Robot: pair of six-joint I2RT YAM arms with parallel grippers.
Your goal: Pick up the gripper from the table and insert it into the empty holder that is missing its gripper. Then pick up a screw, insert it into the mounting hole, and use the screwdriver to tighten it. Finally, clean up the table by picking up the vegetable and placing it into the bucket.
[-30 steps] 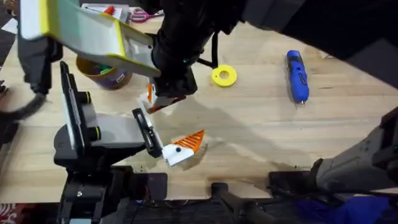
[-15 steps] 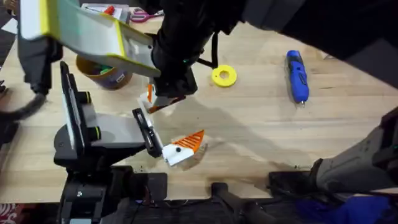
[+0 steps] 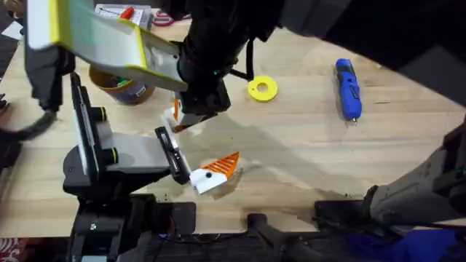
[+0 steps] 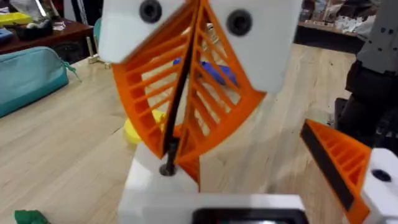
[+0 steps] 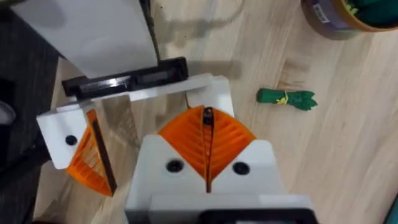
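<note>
The right gripper (image 5: 207, 119) reaches across to the centre left of the overhead frame. Its 2 orange ribbed fingers are pressed together on a thin dark screw (image 4: 166, 167), and its tips are almost on the white holder block (image 4: 146, 186).

Just behind those tips an orange gripper finger (image 4: 190, 170) rises from that block; I cannot tell whether it is fully seated.

The left gripper (image 3: 196, 143) is spread wide and holds nothing. Its 1 mounted orange finger (image 3: 222, 166) sits lower centre in the overhead frame, well apart from the block.

In the right wrist view the green vegetable (image 5: 287, 98) lies on the table between the block and the yellow bucket (image 5: 336, 23).

The blue screwdriver (image 3: 348, 89) lies at the upper right of the overhead frame, well apart from both grippers, with a flat yellow ring (image 3: 262, 89) between it and them.
</note>
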